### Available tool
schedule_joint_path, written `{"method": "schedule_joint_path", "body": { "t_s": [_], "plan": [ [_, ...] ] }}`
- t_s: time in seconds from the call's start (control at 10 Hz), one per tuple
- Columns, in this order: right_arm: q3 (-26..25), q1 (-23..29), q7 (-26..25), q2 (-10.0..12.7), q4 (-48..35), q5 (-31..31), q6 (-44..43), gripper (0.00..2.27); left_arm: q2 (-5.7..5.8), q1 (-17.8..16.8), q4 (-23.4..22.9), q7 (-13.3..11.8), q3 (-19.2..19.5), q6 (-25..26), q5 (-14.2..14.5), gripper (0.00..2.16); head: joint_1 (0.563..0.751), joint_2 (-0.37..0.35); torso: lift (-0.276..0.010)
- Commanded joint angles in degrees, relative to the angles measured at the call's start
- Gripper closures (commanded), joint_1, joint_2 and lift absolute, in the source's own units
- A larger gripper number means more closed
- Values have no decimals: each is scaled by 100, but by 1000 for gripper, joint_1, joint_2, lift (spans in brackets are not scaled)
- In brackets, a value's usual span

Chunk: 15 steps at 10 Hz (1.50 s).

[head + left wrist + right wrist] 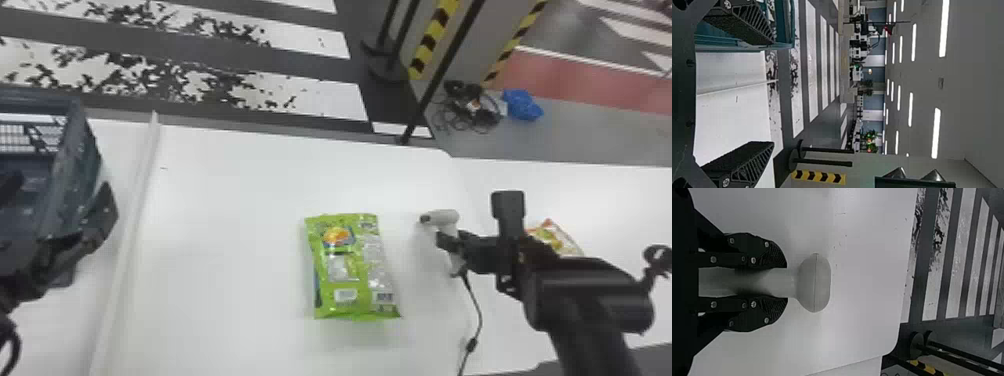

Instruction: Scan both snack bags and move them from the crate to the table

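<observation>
My right gripper [447, 245] is shut on the white handheld scanner [442, 218] above the table's right part; in the right wrist view the right gripper [777, 282] has its two fingers on either side of the handle of the scanner [815, 283]. A green snack bag [352, 267] lies flat on the table, left of the scanner. Another snack bag [556, 236], orange and white, lies farther right, partly behind the right arm. At the crate [75, 165], my left gripper [75, 240] stands at the near right side; in the left wrist view the left gripper [773, 92] is open, holding nothing.
The white table [225, 200] spans the middle, with a raised seam [131, 220] between crate and green bag. A black cable [478, 305] hangs from the scanner toward the near edge. Posts [435, 80] and a blue bundle [522, 105] are on the floor beyond.
</observation>
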Motion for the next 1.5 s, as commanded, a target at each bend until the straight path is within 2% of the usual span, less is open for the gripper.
{"method": "schedule_joint_path", "body": {
  "t_s": [0.0, 0.1, 0.3, 0.4, 0.5, 0.7, 0.9, 1.2, 1.4],
  "plan": [
    [51, -3, -75, 0, 120, 6, -151, 1582, 9, 17, -25, -2, 1, 0, 0, 87, 695, -293, -88],
    [60, -3, -75, 0, 173, -2, -169, 1396, 9, 44, -42, -2, 1, 0, 8, 87, 695, -294, -88],
    [60, 6, -75, 0, 173, -2, -169, 718, 9, 70, -78, -2, 1, 0, 0, 87, 695, -296, -88],
    [60, 15, -75, 0, 173, -11, -169, 478, 0, 79, -86, -2, 1, 0, 0, 87, 695, -297, -88],
    [7, 85, -83, 0, 93, -55, -169, 147, 0, 96, -113, -2, 1, 0, 0, 87, 695, -297, -88],
    [-345, 569, -75, 27, -662, -275, -63, 107, 0, 123, -139, -2, 18, 0, 0, 87, 695, -301, -88],
    [-767, 1149, 215, 62, -1497, -811, 288, 110, -18, 123, -139, -2, 9, 0, 0, 87, 695, -304, -88],
    [-1259, 1474, 1226, 185, -2262, -1716, 2029, 144, 0, 114, -130, -2, 9, 0, 0, 87, 695, -269, -88],
    [-1355, 1439, 1727, 176, -2288, -2252, 2872, 144, 26, 114, -122, -2, 9, 0, 0, 87, 695, -236, -88]
  ]
}}
